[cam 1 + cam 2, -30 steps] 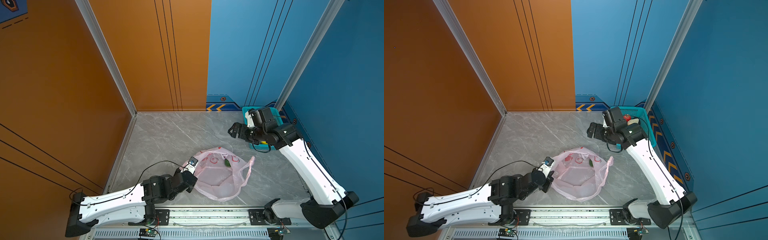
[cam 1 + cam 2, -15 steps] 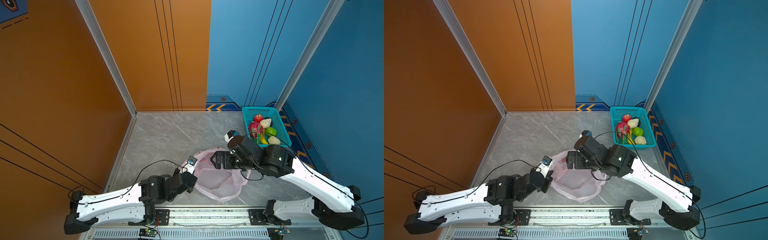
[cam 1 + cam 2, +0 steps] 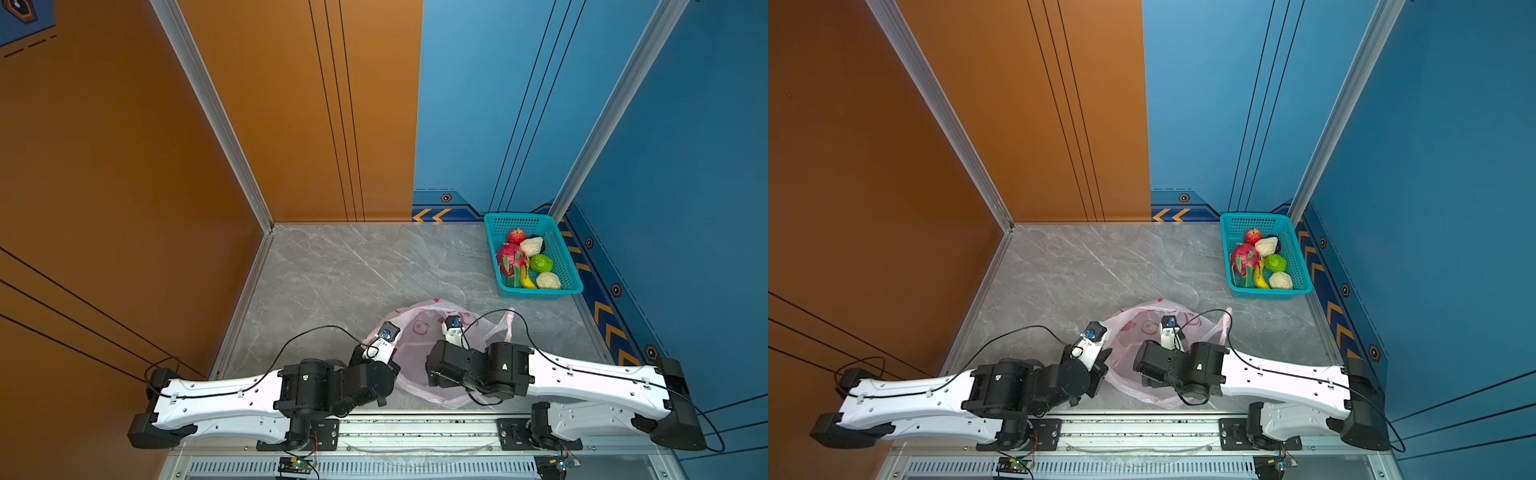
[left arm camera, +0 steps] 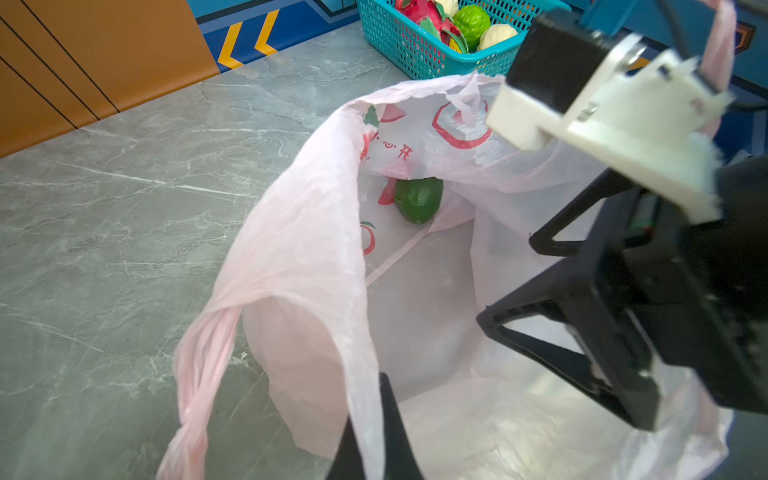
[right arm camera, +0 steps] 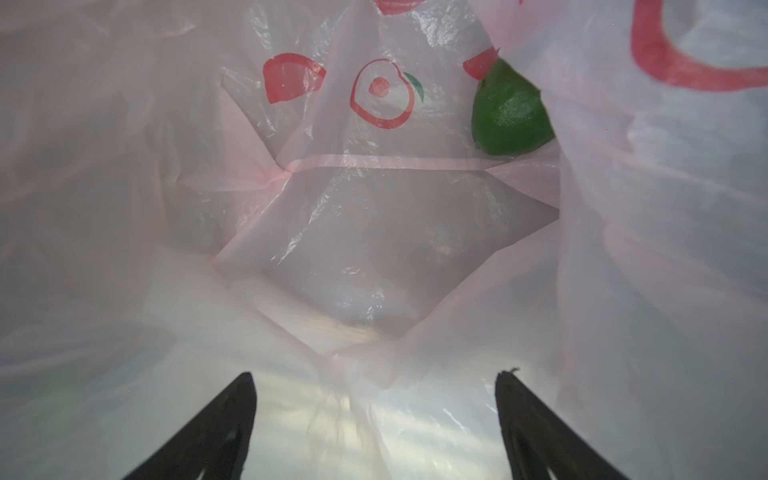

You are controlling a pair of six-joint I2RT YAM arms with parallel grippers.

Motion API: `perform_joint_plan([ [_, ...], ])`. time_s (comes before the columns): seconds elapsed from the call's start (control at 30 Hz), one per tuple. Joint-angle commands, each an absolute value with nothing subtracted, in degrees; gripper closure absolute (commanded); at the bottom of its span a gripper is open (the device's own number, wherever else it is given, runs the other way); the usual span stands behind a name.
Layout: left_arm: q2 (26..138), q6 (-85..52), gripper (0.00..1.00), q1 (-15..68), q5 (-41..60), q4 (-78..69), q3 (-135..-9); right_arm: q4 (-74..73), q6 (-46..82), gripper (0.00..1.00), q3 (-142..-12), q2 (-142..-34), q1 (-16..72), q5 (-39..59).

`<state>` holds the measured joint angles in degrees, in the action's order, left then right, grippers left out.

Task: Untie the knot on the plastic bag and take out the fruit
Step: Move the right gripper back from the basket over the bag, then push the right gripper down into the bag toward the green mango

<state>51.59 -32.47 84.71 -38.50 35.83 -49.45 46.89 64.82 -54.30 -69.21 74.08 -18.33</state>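
Grey marbled tabletop point(image 3: 353, 266), orange and blue walls behind. You have the pink plastic bag point(image 4: 307, 249) lying near the front edge, mouth open. Your left gripper point(image 4: 380, 399) has its fingers pressed together on the bag's left rim. Your right gripper point(image 5: 376, 374) sits inside the mouth, fingers well apart, apparently gripping nothing, though the film around them is hazy. One green fruit point(image 5: 511, 110) rests at the bag's far end. A twisted loop handle point(image 4: 199, 374) hangs loose. Other fruit point(image 3: 525, 262) fills the teal basket point(image 3: 515, 219) in the far right corner.
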Motion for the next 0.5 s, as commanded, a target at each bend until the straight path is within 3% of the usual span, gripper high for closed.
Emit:
perform_joint_plan([
  [0.0,52.5,-33.4,1.00,87.4,-42.5,37.0,-51.2,36.3,67.9,0.12,-51.0,-70.0,73.0,-23.1],
  [0.27,53.2,-35.0,1.00,93.0,-45.2,36.8,-49.5,24.5,68.2,0.12,-47.1,-78.0,65.4,-22.0],
  [0.47,53.4,-35.2,1.00,94.8,-45.9,36.8,-49.5,23.6,65.6,0.13,-46.1,-81.0,57.7,-22.3],
])
